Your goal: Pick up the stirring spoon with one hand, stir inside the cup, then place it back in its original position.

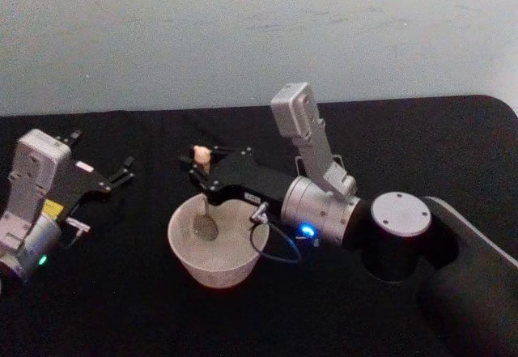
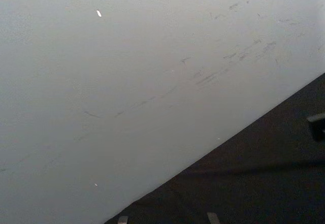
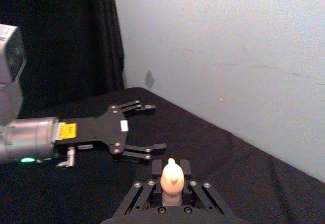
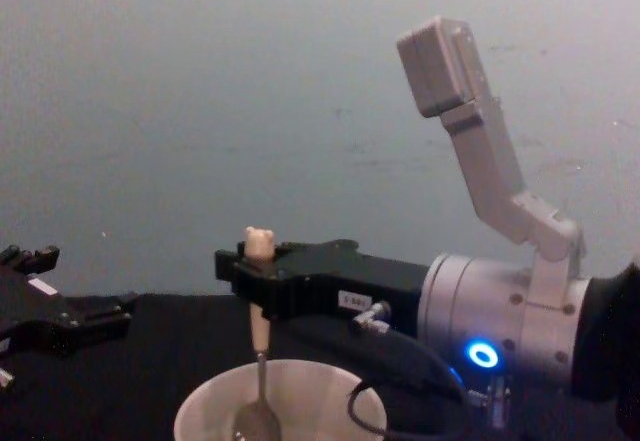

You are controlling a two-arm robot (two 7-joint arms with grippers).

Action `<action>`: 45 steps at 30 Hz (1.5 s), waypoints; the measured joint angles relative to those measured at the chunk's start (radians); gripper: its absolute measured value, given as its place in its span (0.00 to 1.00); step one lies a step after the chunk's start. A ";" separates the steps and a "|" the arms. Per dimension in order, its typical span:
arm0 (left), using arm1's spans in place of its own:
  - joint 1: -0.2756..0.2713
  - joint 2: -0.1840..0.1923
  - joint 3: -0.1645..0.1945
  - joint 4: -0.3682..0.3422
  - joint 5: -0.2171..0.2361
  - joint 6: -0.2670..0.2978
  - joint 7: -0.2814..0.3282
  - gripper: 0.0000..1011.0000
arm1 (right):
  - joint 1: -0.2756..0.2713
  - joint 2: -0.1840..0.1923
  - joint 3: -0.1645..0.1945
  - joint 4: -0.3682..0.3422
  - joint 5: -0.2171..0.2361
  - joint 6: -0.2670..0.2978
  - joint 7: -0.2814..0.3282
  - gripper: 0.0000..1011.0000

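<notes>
Pale wall (image 1: 243, 33), black counter (image 1: 113, 308) | right gripper (image 1: 202, 169) fingers pinch stirring spoon (image 4: 260, 333), its bowl inside cup (image 1: 218, 272) | left gripper (image 1: 104, 153) parked left, fingers spread | risk: wide stir pushes rim, tipping light cup; spoon may swivel in pinch

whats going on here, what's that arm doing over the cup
The right tool holds the stirring spoon upright by its bear-topped handle, with the metal bowl down inside the cream cup. The left tool sits open and idle off to the left, over the black table.
</notes>
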 joint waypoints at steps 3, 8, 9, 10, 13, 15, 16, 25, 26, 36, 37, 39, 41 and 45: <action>0.000 0.000 0.000 0.000 0.000 0.000 0.000 0.99 | 0.005 0.002 0.012 0.008 0.001 0.001 0.000 0.21; 0.000 0.000 0.000 0.000 0.000 0.000 0.000 0.99 | -0.005 0.033 0.029 -0.011 0.008 0.004 0.009 0.21; 0.000 0.000 0.000 0.000 0.000 0.000 0.000 0.99 | -0.007 0.037 0.031 -0.016 0.009 0.005 0.011 0.21; 0.000 0.000 0.000 0.000 0.000 0.000 0.000 0.99 | -0.011 0.044 0.034 -0.022 0.011 0.005 0.014 0.21; 0.000 0.000 0.000 0.000 0.000 0.000 0.000 0.99 | -0.030 0.071 0.047 -0.052 0.023 0.008 0.024 0.21; 0.000 0.000 0.000 0.000 0.000 0.000 0.000 0.99 | -0.046 0.093 0.055 -0.079 0.034 0.011 0.033 0.21; 0.000 0.000 0.000 0.000 0.000 0.000 0.000 0.99 | -0.051 0.098 0.056 -0.087 0.037 0.012 0.036 0.21; 0.000 0.000 0.000 0.000 0.000 0.000 0.000 0.99 | -0.098 0.157 0.048 -0.172 0.072 0.021 0.076 0.21; 0.000 0.000 0.000 0.000 0.000 0.000 0.000 0.99 | -0.102 0.160 0.042 -0.179 0.075 0.022 0.077 0.21; 0.000 0.000 0.000 0.000 0.000 0.000 0.000 0.99 | -0.101 0.149 0.001 -0.187 0.078 0.030 0.077 0.21; 0.000 0.000 0.000 0.000 0.000 0.000 0.000 0.99 | -0.098 0.147 -0.003 -0.186 0.077 0.028 0.078 0.21; 0.000 0.000 0.000 0.000 0.000 0.000 0.000 0.99 | -0.094 0.143 -0.009 -0.182 0.075 0.025 0.079 0.21; 0.000 0.000 0.000 0.000 0.000 0.000 0.000 0.99 | -0.084 0.133 -0.018 -0.174 0.069 0.019 0.079 0.21; 0.000 0.000 0.000 0.000 0.000 0.000 0.000 0.99 | -0.067 0.109 -0.026 -0.152 0.059 0.014 0.067 0.21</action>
